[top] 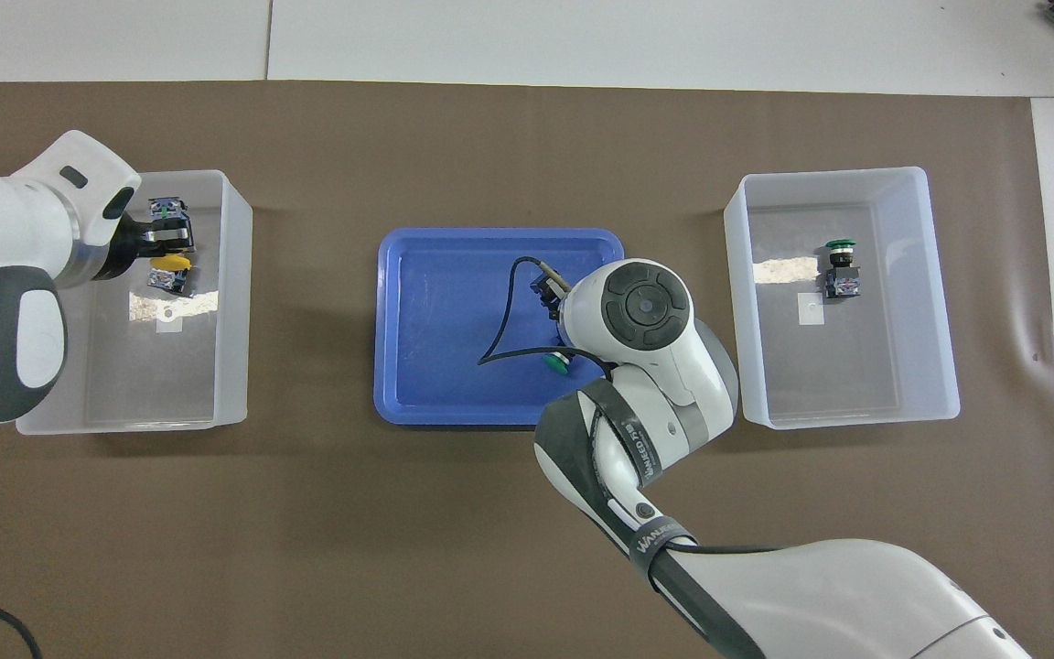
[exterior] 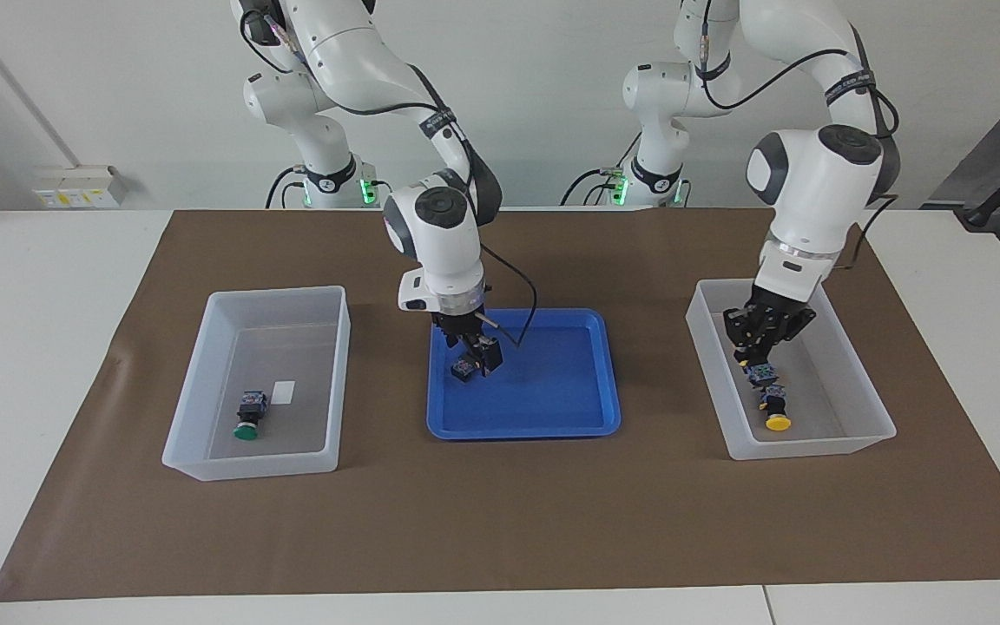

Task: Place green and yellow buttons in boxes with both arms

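1. The right gripper (exterior: pixel 471 351) is down inside the blue tray (exterior: pixel 587 417), on the side of it toward the right arm's box. It is open over a green button (top: pixel 555 363) that points its green cap toward the robots and its bluish end away from them.
2. The left gripper (exterior: pixel 756 347) is up above the box at the left arm's end (exterior: pixel 856 365). It is closed on a yellow button (exterior: pixel 761 375), of which only the bluish terminal end shows below the fingers.
3. Below it lies a second yellow button (exterior: pixel 776 410), long axis running away from the robots, cap at the farther end.
4. In the box at the right arm's end (exterior: pixel 196 373), a second green button (exterior: pixel 249 415) lies the same way, green cap farthest.
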`<state>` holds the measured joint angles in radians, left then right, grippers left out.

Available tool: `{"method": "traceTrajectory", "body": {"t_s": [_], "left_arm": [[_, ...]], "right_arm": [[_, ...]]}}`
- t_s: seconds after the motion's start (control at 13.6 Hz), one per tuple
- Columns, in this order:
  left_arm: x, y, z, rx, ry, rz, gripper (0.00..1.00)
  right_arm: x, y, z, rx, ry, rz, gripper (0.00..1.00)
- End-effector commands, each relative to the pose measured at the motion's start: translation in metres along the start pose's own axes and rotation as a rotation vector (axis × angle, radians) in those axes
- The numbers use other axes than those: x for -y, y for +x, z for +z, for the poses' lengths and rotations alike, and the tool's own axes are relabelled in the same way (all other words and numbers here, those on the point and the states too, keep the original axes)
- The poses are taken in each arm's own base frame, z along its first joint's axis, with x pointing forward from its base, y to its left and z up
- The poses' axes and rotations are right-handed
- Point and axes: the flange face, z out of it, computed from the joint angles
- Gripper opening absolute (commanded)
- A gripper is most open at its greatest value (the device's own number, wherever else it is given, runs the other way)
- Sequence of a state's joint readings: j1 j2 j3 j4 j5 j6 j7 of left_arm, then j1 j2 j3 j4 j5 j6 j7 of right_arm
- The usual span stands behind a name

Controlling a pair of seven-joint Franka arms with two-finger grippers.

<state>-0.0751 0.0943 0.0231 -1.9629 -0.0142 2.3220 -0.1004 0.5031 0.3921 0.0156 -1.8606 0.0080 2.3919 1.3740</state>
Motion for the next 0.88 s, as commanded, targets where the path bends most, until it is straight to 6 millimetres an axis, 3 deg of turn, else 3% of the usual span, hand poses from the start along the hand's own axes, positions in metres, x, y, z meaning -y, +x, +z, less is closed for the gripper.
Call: {"method": "traceTrajectory", "body": {"t_s": [0.0,0.07,0.22,0.29,0.37,0.44,0.51,0.59,0.66,0.73,0.81], "left_arm": [[0.043,-0.017,0.024,-0.048,0.014,0.017,0.00],[0.056,-0.022,0.030,-0.064,0.021,0.020,0.00],[0.073,-0.024,0.041,-0.055,0.030,0.033,0.00],[0.085,-0.026,0.054,-0.038,0.036,0.023,0.00],[0.089,-0.026,0.070,-0.031,0.038,0.024,0.00],[0.090,-0.026,0.083,-0.040,0.039,0.024,0.00],[0.096,-0.026,0.092,-0.047,0.042,0.017,0.04],[0.099,-0.026,0.100,-0.049,0.044,0.012,0.14],[0.099,-0.028,0.110,-0.037,0.044,0.012,0.38],[0.100,-0.028,0.116,-0.037,0.045,0.012,0.76],[0.101,-0.027,0.118,-0.047,0.046,0.011,1.00]], "right_arm": [[-0.004,-0.009,0.016,0.014,0.009,0.027,1.00],[-0.004,-0.012,0.017,0.016,0.006,0.022,0.91],[-0.005,-0.013,0.020,0.016,0.005,0.022,0.62],[-0.005,-0.014,0.023,0.016,0.005,0.019,0.44],[-0.005,-0.014,0.024,0.016,0.005,0.016,0.15],[-0.004,-0.014,0.023,0.016,0.005,0.018,0.00],[-0.003,-0.014,0.021,0.017,0.002,0.018,0.00],[0.000,-0.012,0.015,0.016,0.008,0.019,0.00],[0.005,-0.007,0.006,0.014,0.011,0.022,0.00],[0.009,0.000,-0.009,0.014,0.003,0.028,0.00],[0.016,0.004,-0.027,0.004,-0.005,0.015,0.00]]}}
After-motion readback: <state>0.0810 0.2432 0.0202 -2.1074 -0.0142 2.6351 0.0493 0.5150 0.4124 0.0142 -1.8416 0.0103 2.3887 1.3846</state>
